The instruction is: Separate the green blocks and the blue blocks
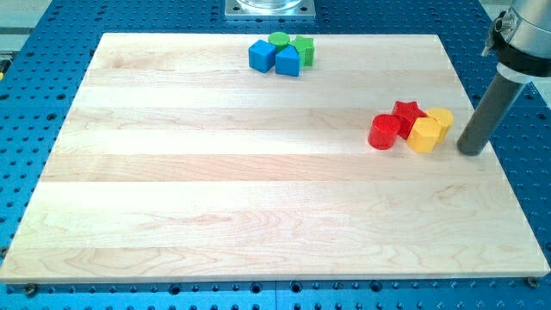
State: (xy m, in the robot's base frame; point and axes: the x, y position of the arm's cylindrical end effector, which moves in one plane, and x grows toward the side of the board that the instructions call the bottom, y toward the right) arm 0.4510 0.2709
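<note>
- The tabletop (258, 198) was a pale wooden board lying on a blue perforated base (52, 26).
- My tip (471, 152) rested at the right edge of the tabletop, just right of the red and yellow group and well apart from the green and blue blocks.
- The rod stood nearly upright, its long axis leaning slightly toward the upper right. The arm carried no fingers, so no spread or pinch state applied.
- The task blocks sat in one tight cluster at the far edge, slightly right of centre.
- The blue cube (262, 56) was leftmost, one corner pointing toward the near side.
- The blue house-shaped block (288, 61) touched it on the right, its peak pointing toward the far edge.
- The green round block (279, 39) lay behind the two blue blocks, touching them.
- The green star-shaped block (304, 49) lay at the cluster's right, against the house-shaped block.
- The cluster's long axis ran left to right.
- At the right, a red cylinder (384, 132), a red star (408, 113), a yellow hexagonal block (424, 135) and a second yellow block (441, 120), shape unclear, were packed together.
</note>
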